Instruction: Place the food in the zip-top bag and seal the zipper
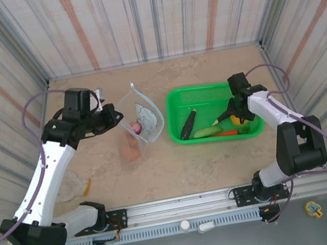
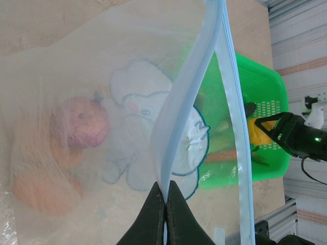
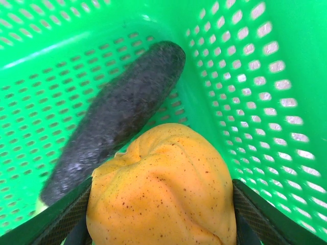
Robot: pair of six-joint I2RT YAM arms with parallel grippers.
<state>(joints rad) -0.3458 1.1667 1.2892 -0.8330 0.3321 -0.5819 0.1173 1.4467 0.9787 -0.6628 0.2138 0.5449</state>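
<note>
Left wrist: my left gripper (image 2: 165, 189) pinches zipper (image 2: 190, 92), holding bag (image 2: 66, 66) open beside basket (image 2: 260, 81); right gripper (image 3: 162, 214) straddles pepper (image 3: 163, 168) in basket, cannot tell if clamped.

1. The bag (image 1: 142, 110) stands on the counter (image 1: 220, 163), left of centre.
2. The basket (image 1: 198, 88) sits just to the right of the bag.
3. The left claw (image 2: 165, 196) reaches the bag from the left and pinches one strip of the zipper (image 2: 184, 102); the other strip runs just beside it.
4. In the bag lie a ball (image 2: 84, 122) and, nearer the arms, round pieces (image 2: 41, 186).
5. In the basket, the eggplant (image 1: 188, 124) lies at the left, the cucumber (image 1: 207, 131) to its right by the near wall, and the carrot (image 1: 228, 132) further right.
6. The right claw (image 3: 161, 217) is at the basket's right end, with the pepper (image 3: 163, 168) between its fingers; whether they touch it I cannot tell.
</note>
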